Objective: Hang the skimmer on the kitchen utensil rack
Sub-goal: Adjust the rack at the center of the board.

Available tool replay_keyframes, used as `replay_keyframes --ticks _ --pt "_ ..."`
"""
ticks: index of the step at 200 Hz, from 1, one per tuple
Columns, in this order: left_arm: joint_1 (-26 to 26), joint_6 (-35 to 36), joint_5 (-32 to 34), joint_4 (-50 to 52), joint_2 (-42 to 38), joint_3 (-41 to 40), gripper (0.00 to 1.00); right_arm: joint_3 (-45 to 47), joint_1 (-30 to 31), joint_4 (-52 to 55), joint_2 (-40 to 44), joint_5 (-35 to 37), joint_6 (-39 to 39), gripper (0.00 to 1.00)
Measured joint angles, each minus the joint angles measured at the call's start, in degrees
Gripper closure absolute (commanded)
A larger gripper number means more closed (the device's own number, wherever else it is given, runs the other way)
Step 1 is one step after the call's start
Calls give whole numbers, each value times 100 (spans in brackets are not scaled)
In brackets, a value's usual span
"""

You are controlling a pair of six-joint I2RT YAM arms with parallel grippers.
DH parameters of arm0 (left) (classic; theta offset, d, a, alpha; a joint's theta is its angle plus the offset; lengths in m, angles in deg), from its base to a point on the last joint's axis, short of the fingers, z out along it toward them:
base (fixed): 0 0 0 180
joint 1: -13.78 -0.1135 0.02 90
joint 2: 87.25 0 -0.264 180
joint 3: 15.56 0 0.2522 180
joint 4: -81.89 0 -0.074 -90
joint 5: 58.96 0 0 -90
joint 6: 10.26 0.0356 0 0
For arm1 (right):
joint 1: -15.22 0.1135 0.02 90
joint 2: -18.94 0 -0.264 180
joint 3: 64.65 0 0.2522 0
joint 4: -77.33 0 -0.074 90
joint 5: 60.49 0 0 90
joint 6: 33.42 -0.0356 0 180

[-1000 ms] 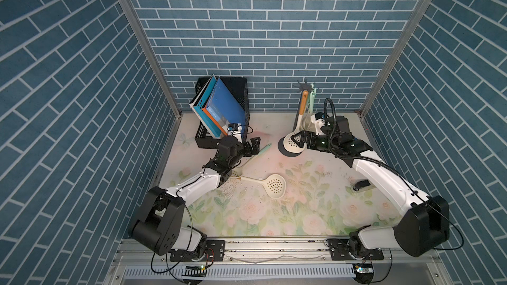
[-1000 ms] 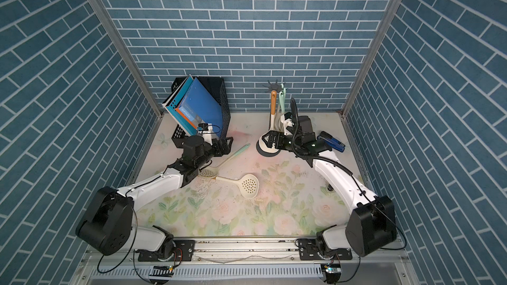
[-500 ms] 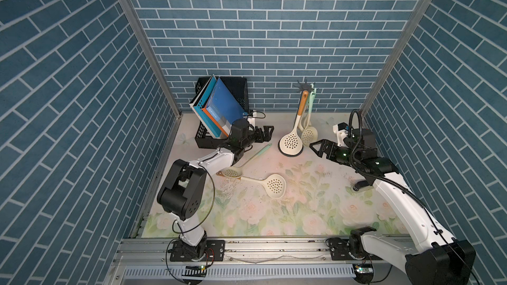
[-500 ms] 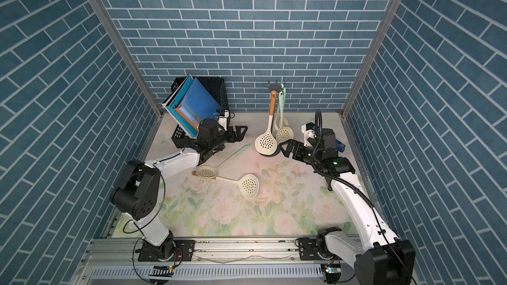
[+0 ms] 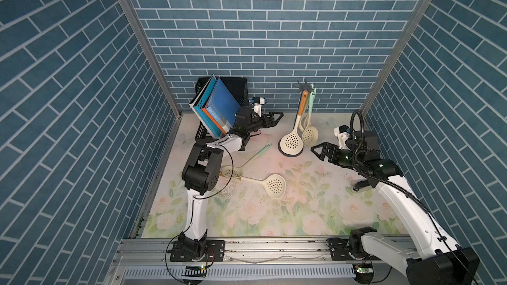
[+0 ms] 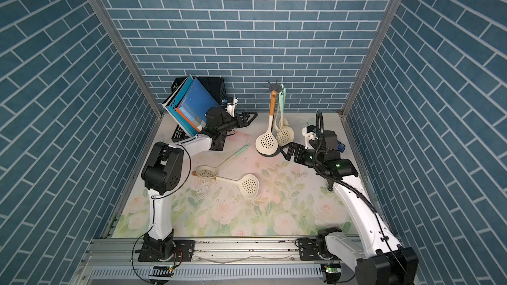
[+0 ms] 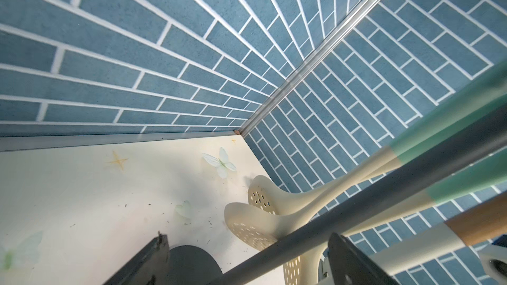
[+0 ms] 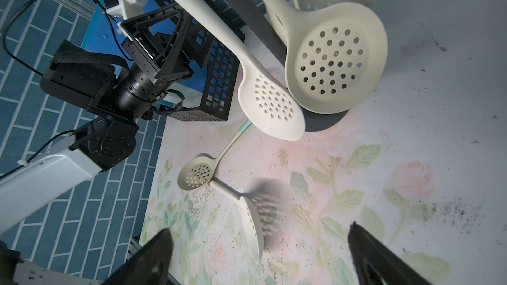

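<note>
1. In the left wrist view, the kitchen utensil rack (image 7: 370,200) leaves the frame at both ends: its crown of hooks is out of sight and its base is cropped.
2. There, only the tips of the left end effector (image 7: 249,239) show.
3. In the right wrist view, the fingers (image 8: 153,259) of the right end effector (image 8: 260,228) are blurred and cropped.
4. In both top views, the hanging skimmers (image 5: 291,141) hide most of the rack's base, and their hooks are too small to tell apart.
5. A small dark object (image 5: 361,186) beside the right arm is partly hidden and too small to identify.

Four hanging skimmers (image 5: 291,141) on the one rack (image 5: 302,86) at 1 o'clock, two loose skimmers (image 5: 275,186) on the tabletop (image 5: 301,215) toward 9 o'clock: six in all. One mesh box (image 5: 238,89) at 11 o'clock, holding at least two books (image 5: 219,102). One small black item (image 5: 362,186) at 3 o'clock.
</note>
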Motion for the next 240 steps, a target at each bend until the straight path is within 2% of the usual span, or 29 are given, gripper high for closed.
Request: replay_keyframes --ticks 21,39,73,107,127,240 --pt "-24 160 -391 -289 68 0 10 -13 -2 66 0 0 2 1" --pt "-15 608 -664 -326 55 68 12 -87 -2 179 -15 -2 2 1" --pt "-2 1497 -935 -72 55 400 18 -326 -11 348 -24 0 2 1" --pt "2 2079 -1158 92 59 778 23 -374 -13 398 -26 2 -2 1" --pt "15 2243 -1287 101 107 1034 28 -374 -11 426 -26 2 -7 1" --pt "225 2546 -1663 520 960 2159 28 -389 -13 417 -210 0 -133 2"
